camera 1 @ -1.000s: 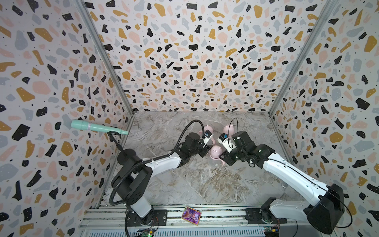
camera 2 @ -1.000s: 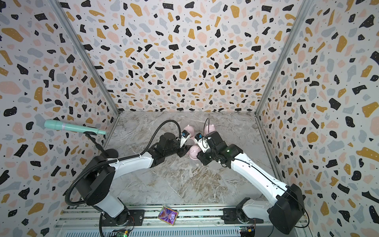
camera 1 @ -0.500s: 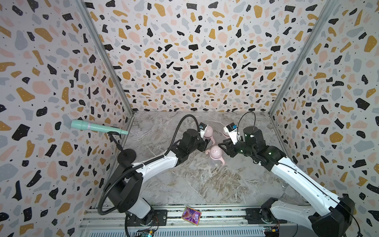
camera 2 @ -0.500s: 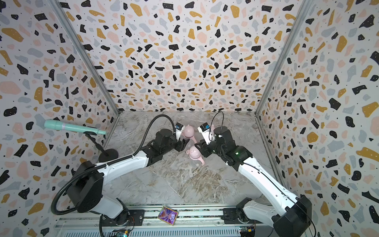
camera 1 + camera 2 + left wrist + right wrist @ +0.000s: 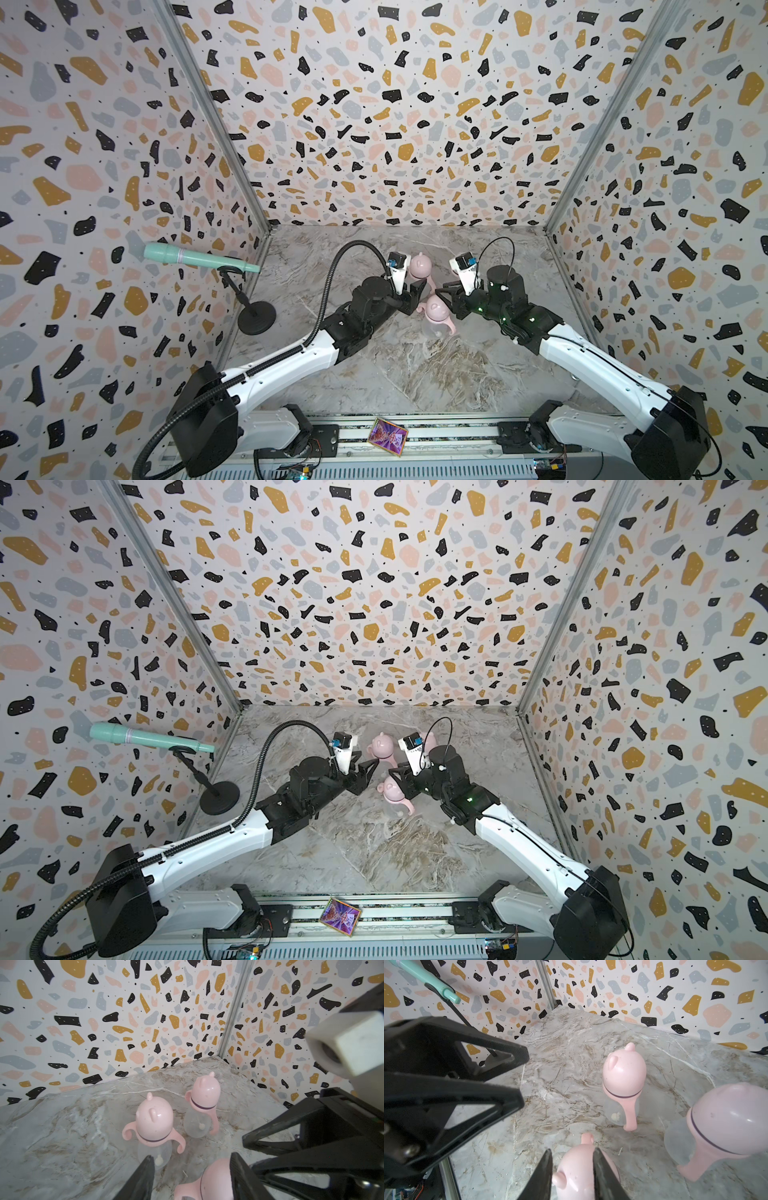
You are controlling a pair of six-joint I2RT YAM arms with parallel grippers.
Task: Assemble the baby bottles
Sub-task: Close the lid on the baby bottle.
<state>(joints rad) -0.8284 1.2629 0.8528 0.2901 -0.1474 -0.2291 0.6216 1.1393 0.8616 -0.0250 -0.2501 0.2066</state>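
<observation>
L gripper [image 5: 191, 1156] & R gripper [image 5: 572, 1149] are hovering w/ jaws apart beside one capped bottle [image 5: 435, 311] near mid table [image 5: 415, 374].

Twin top views high overhead facing down, wrist views close, sharing bottles [image 5: 154, 1122]

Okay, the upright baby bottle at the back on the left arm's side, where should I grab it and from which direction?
Probably the pink dome cap, low near the purple ring, coming down from above. The bottle stands upright and its handles curl out on two opposite sides, so close the left tool across the two handle-free sides.
</observation>
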